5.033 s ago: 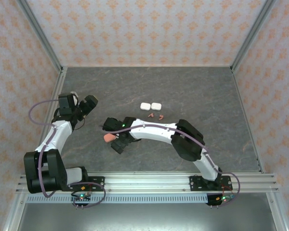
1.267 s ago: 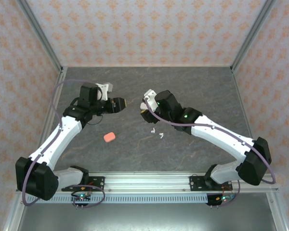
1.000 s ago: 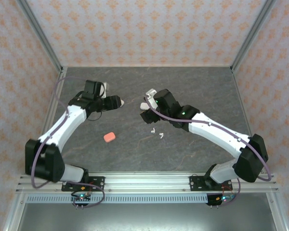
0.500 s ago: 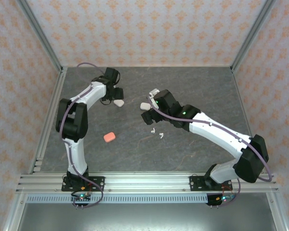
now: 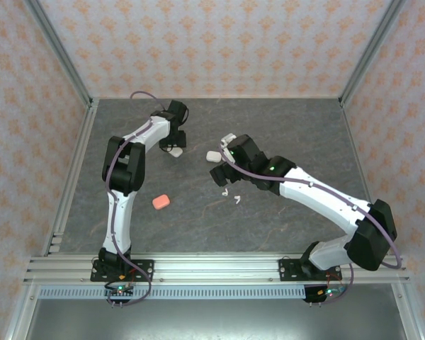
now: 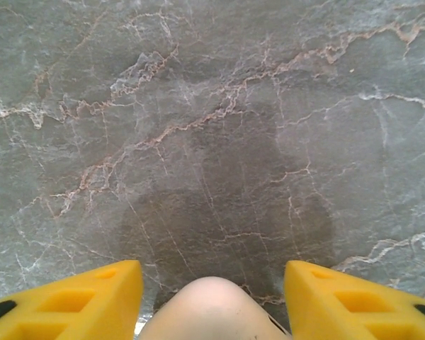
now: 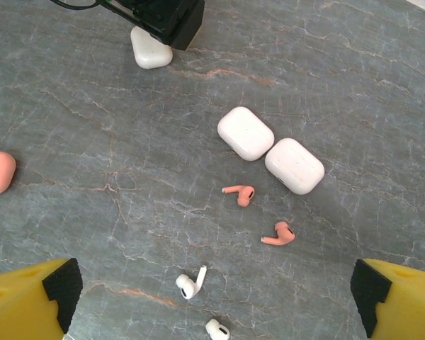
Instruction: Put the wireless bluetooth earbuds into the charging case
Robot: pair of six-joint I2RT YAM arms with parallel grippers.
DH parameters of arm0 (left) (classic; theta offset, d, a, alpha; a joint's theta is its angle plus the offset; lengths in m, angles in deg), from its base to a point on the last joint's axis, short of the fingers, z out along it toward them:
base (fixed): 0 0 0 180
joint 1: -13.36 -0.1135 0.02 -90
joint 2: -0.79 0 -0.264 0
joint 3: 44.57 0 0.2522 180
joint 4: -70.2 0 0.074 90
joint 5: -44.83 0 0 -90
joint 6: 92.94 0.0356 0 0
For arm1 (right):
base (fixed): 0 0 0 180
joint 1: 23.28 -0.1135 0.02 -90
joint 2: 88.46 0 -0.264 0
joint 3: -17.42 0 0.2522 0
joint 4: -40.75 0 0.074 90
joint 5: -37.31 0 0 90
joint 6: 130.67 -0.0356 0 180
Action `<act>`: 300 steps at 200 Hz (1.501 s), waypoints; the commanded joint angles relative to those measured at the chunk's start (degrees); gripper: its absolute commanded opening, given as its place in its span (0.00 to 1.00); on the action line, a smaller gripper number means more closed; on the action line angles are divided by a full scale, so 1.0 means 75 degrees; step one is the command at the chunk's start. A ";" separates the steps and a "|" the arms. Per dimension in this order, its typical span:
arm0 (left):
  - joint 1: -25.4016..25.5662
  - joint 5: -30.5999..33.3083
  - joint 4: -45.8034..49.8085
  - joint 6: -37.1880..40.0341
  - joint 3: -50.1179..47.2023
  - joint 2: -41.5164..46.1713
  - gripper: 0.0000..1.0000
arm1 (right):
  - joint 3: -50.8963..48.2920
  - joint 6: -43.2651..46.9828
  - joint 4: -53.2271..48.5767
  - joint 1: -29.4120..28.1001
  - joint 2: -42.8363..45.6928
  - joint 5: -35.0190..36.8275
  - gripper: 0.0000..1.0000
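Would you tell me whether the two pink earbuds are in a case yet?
Out: both pink earbuds lie loose on the table, near the two white cases.

The far and right parts of the counter [image 5: 297,127] lie bare, with room to sweep through. The left arm [image 5: 124,170] runs up the left-centre as a long barrier, its tool [image 6: 213,268] straddling a lone white case [image 7: 150,53]. A pink case [image 5: 161,202] sits just right of that arm. Below the wide-spread right tool [image 7: 216,287], two touching white cases [image 7: 246,132], pink earbuds [image 7: 239,195] and white earbuds [image 7: 190,283] crowd the middle. A bare lane separates them from the pink case.
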 commanded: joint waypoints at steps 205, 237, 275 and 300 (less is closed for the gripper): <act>0.1869 -0.0341 -0.1468 -0.1667 -0.5270 0.4192 0.38 | 0.0126 -0.0605 -0.0509 0.0042 -0.0416 -0.0281 0.99; 0.1671 -0.0307 -0.1413 -0.1563 -0.5260 0.4927 0.48 | 0.0283 -0.1099 -0.0545 0.0042 -0.0817 -0.0998 0.99; 0.0740 -0.0966 -0.1627 -0.1479 -0.5409 0.5810 0.59 | 0.0990 -0.2079 -0.0600 0.0042 -0.2010 -0.1860 0.99; -0.0147 -0.1587 -0.1984 -0.1613 -0.5998 0.6470 0.66 | 0.1701 -0.2385 -0.0792 -0.0033 -0.2987 -0.1957 0.99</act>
